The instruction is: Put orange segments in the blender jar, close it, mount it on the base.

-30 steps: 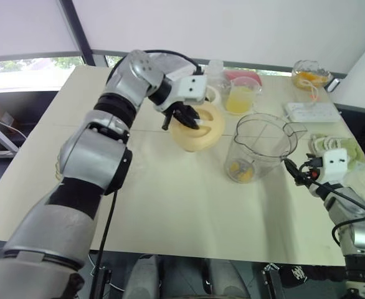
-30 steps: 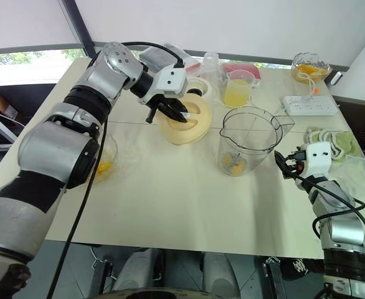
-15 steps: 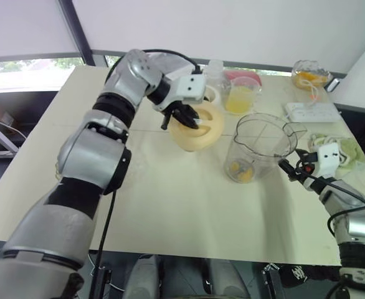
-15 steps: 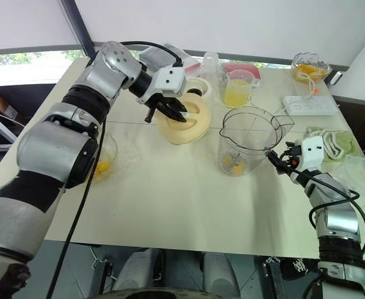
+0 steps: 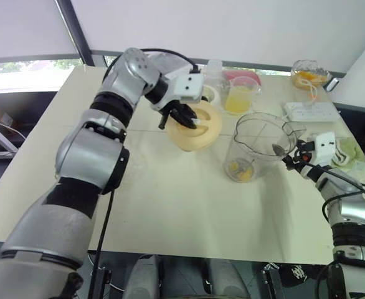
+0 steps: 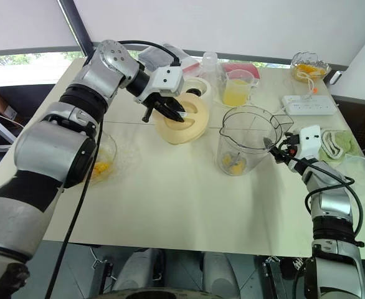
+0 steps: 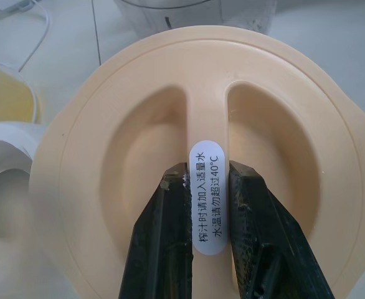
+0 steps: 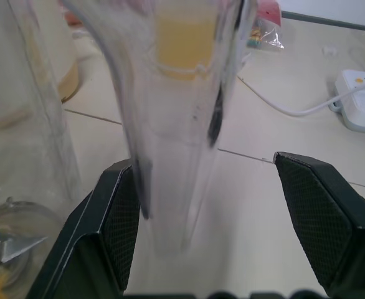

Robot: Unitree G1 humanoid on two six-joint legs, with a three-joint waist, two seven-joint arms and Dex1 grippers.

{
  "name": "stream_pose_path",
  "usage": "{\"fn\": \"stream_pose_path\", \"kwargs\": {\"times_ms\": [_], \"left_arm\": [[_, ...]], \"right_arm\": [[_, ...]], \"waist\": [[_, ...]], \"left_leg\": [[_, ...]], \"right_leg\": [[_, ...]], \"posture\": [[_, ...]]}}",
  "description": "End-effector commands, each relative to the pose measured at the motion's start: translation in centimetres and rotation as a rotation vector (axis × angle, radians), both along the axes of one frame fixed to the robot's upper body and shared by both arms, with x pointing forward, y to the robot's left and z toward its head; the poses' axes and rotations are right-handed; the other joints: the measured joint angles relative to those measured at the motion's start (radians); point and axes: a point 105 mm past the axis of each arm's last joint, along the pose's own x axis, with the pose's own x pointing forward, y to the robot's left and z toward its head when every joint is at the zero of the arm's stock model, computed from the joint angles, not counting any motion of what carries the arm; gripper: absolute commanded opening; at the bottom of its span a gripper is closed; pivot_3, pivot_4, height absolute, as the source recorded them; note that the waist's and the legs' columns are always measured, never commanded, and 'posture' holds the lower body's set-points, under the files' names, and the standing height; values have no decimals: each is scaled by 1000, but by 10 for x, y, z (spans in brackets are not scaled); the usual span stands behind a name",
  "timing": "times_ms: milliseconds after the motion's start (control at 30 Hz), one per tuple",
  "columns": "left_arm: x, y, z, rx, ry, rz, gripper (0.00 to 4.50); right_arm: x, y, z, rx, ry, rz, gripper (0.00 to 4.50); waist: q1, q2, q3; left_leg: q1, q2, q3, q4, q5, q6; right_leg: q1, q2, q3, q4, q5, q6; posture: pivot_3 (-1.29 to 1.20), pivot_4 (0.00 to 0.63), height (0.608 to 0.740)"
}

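The clear blender jar (image 5: pixel 258 144) stands upright on the table with a few orange segments (image 5: pixel 240 169) at its bottom. Its cream lid (image 5: pixel 199 126) is held in the air to the jar's left, top side up. My left gripper (image 7: pixel 206 180) is shut on the lid's centre ridge, over a white label. My right gripper (image 8: pixel 213 212) is open at the jar's right side, and the jar's clear handle (image 8: pixel 176 124) stands between its two fingers (image 8: pixel 319 218). A white blender base (image 6: pixel 197 88) sits just behind the lid.
A glass bowl with orange pieces (image 6: pixel 103 159) sits at the left. A cup of yellow juice (image 5: pixel 240 97), a second bowl (image 5: pixel 308 75), a white power strip (image 5: pixel 311 112) and a cloth (image 5: pixel 343 147) lie at the back and right.
My right gripper has moved in towards the jar, and its open fingers now straddle the handle. The left gripper stays shut on the lid, almost still.
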Motion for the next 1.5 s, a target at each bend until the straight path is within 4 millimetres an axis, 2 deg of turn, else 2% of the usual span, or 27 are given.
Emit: {"fn": "stream_pose_path", "kwargs": {"times_ms": [33, 133, 167, 233, 267, 333, 367, 533, 667, 800, 1000, 1200, 1500], "left_arm": [[-1, -3, 18, -38, -48, -21, 232], [-1, -3, 18, -39, -49, -20, 232], [-1, -3, 18, -40, -48, -19, 232], [-1, -2, 17, -41, -48, -18, 232], [-1, -2, 17, -42, -47, -18, 232], [-1, -2, 17, -44, -47, -17, 232], [-1, -2, 17, -45, -48, -16, 232], [0, -4, 20, -61, -53, -12, 232], [-1, -7, 27, -78, -61, -12, 232], [-2, -14, 39, -104, -78, -17, 232], [-8, -27, 60, -128, -94, -41, 232], [-20, -34, 75, -66, -100, -107, 232], [-12, -14, 60, 9, -99, -74, 232]], "right_arm": [[9, -1, 13, -9, -50, -4, 3504], [12, 0, 14, -6, -55, -1, 3504], [13, 0, 15, -6, -57, 1, 3246], [13, 1, 15, -3, -59, 3, 2628], [13, 1, 15, 1, -60, 3, 2225], [13, 2, 15, 7, -61, 5, 1110], [13, 2, 15, 13, -62, 5, 832], [4, 10, 14, 72, -75, -4, 832], [-12, 37, 22, 113, -140, -27, 832], [-30, 58, 35, 120, -245, -167, 832], [-47, 81, 37, 100, -308, -328, 832], [-39, 109, 34, 104, -301, -320, 832], [-28, 110, 37, 285, -192, -309, 832]], "waist": [[0, 0, 0], [-1, 0, 0], [0, 0, 0], [0, 0, 0], [0, 0, 0], [0, 1, 0], [-1, 1, 0], [1, 1, 0], [1, 1, 0], [-3, 3, 1], [1, 3, 1], [-2, 3, 1], [-2, 3, 1]], "left_leg": [[0, 0, 0, 0, 0, 0], [0, 0, 0, 0, 0, 0], [0, 0, 0, 0, 0, 0], [0, 0, 0, 0, 0, 0], [0, 0, 0, 0, 0, 0], [0, 0, 0, 0, 0, 0], [0, 0, 1, 0, 0, 0], [0, 0, 0, 0, 0, 0], [0, 0, -1, 0, 0, 0], [-1, 0, -4, -1, 0, 0], [-1, -1, -3, 1, 0, -1], [-1, -1, -3, 1, 0, -1], [-1, -1, -4, 1, 0, -1]], "right_leg": [[0, 0, 0, 0, 0, 0], [0, 0, 0, 0, 0, 0], [0, 0, 0, 0, 0, 0], [0, 0, 0, 0, 0, 0], [0, 0, 0, 0, 0, 0], [0, -1, 0, 0, 0, 0], [0, -1, 0, 0, 0, 0], [0, -1, 0, 1, 1, 1], [0, 0, 0, 1, 1, 1], [-3, 0, 0, 4, 1, 1], [-5, 0, 1, 7, 0, 1], [-5, 0, 2, 8, 0, 1], [-5, 1, 2, 9, 0, 1]], "posture": [[0, 150, 740], [0, 150, 740], [0, 150, 740], [0, 150, 740], [0, 150, 740], [0, 150, 740], [0, 150, 740], [0, 150, 740], [0, 150, 740], [0, 150, 740], [0, 150, 740], [0, 150, 740], [0, 150, 740]]}}
